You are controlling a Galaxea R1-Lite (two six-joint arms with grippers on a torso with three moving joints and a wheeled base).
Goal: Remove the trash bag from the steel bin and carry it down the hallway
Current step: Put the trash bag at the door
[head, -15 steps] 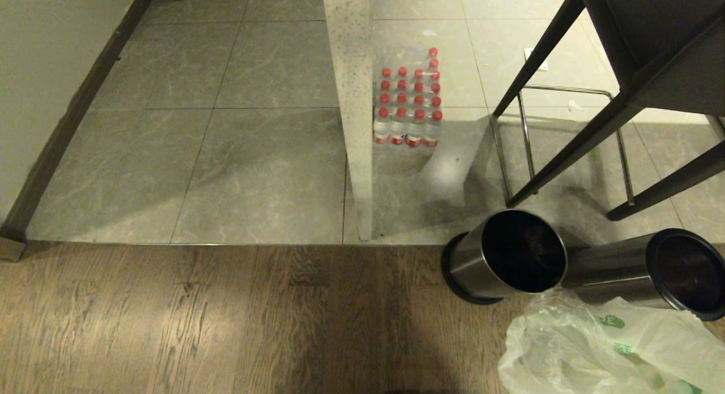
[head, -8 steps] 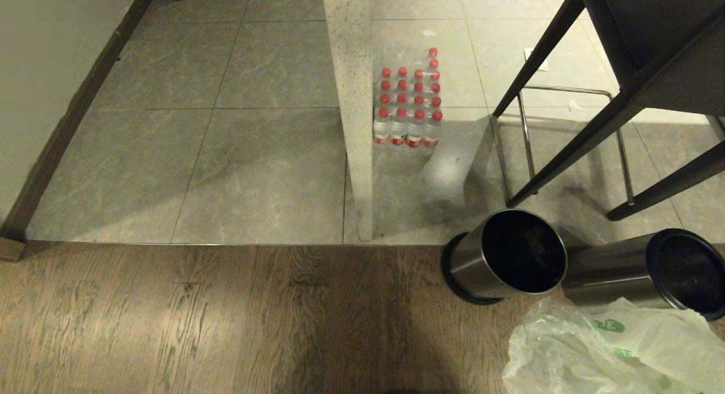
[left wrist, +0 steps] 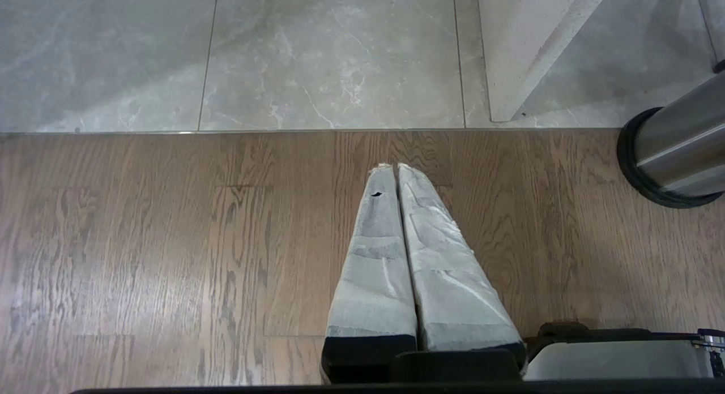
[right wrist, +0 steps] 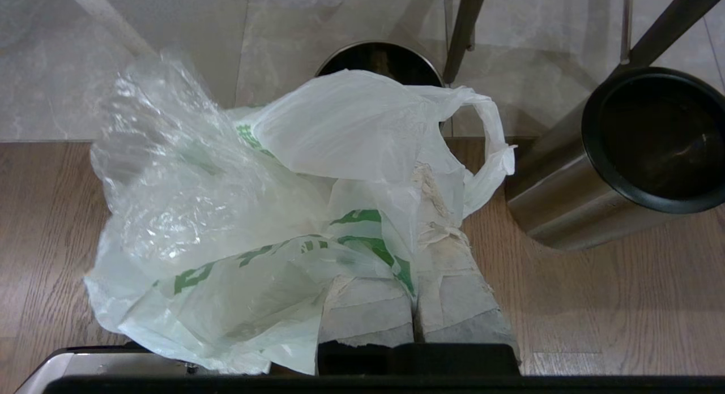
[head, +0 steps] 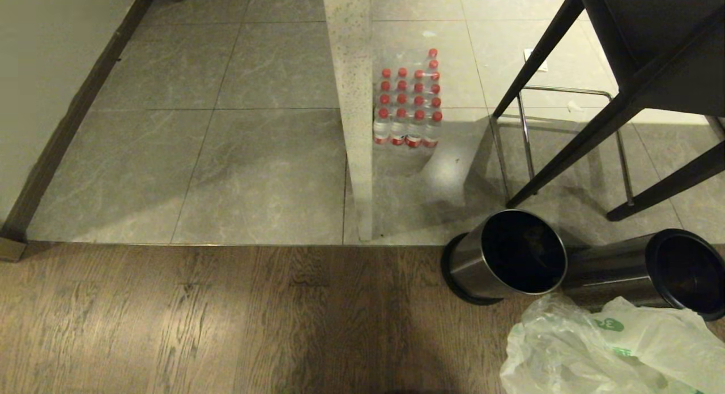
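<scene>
Right gripper [right wrist: 416,269] clamps the trash bag [right wrist: 272,213], lifted clear of the steel bin [head: 512,252] for carrying; left gripper [left wrist: 396,173], pressed together, hangs empty over wood floor [head: 226,320]

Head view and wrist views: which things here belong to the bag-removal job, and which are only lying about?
Belong to the job:
- trash bag, pinched in the shut right end effector
- steel bin, now without a bag
- tiled hallway floor

Lying about:
- second bin, standing upright
- pack of water bottles
- black stool
- left end effector, shut, empty
</scene>
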